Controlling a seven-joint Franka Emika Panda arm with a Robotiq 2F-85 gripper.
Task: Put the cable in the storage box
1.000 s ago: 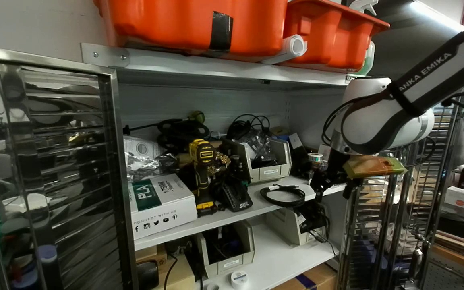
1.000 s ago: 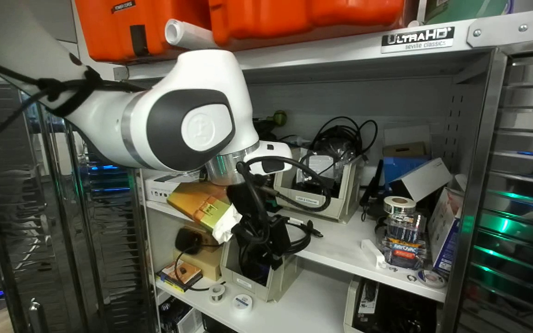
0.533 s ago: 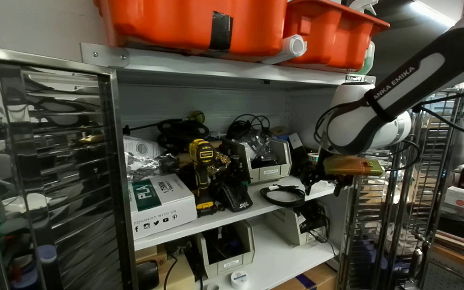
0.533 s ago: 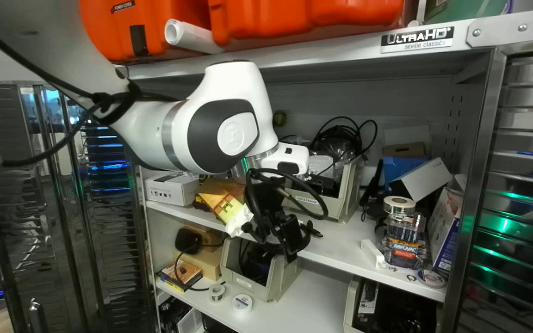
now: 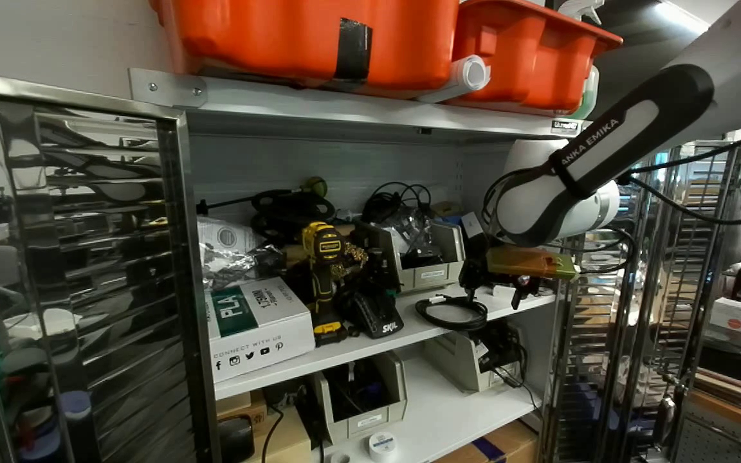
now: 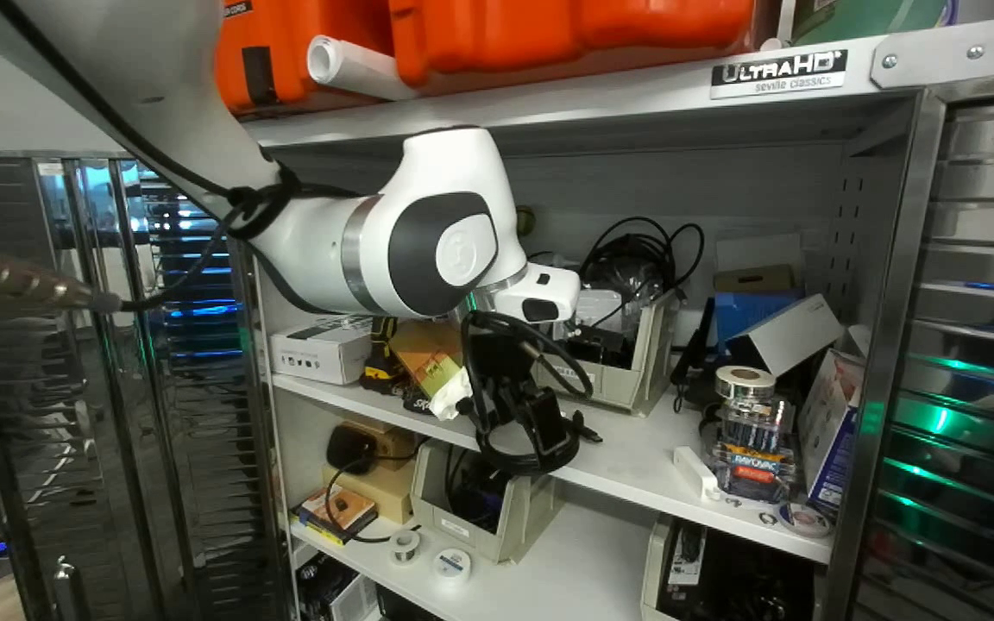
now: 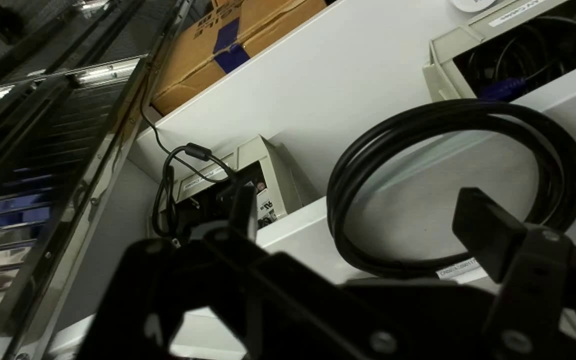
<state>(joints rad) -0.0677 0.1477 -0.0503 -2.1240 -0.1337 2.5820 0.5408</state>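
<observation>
The black coiled cable (image 5: pixel 453 323) lies on the upper shelf near its front edge. It also shows in the wrist view (image 7: pixel 339 200), with a white label on it, and partly behind my gripper in an exterior view (image 6: pixel 514 466). My gripper (image 5: pixel 494 298) is open and empty, above the shelf beside the coil. In the wrist view its fingertips (image 7: pixel 358 212) are wide apart; one overlaps the coil's inside, the other lies outside it. I cannot tell whether they touch it. A beige storage bin (image 5: pixel 431 276) full of cables stands behind the coil.
Two more beige bins (image 5: pixel 369 419) (image 5: pixel 464 370) stand on the lower shelf. A yellow drill (image 5: pixel 323 257), a charger (image 5: pixel 377 318) and a PLA box (image 5: pixel 261 328) are beside the cable. A tape roll (image 6: pixel 745 381) and batteries (image 6: pixel 751 461) stand on the same shelf.
The arm has moved along the shelf to the cable: leftward in an exterior view and rightward in the opposite one. The gripper stays open. The cable has not moved.
</observation>
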